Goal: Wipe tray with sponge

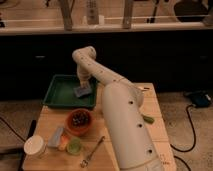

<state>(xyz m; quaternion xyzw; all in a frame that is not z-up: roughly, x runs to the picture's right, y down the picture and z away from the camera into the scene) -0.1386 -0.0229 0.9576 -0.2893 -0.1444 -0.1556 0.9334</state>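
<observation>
My claw [82, 86] is down inside the tray [60, 96], right on the sponge [82, 91] near its right wall; I cannot tell its state. Nearer me on the bench [155, 125] sits an orange bowl [79, 121]. No writing that I can read.

The gripper [82, 86] is down at the sponge [82, 91] in the tray [60, 95], whether open or shut I cannot tell; the arm hides the table's [155, 125] middle.
</observation>
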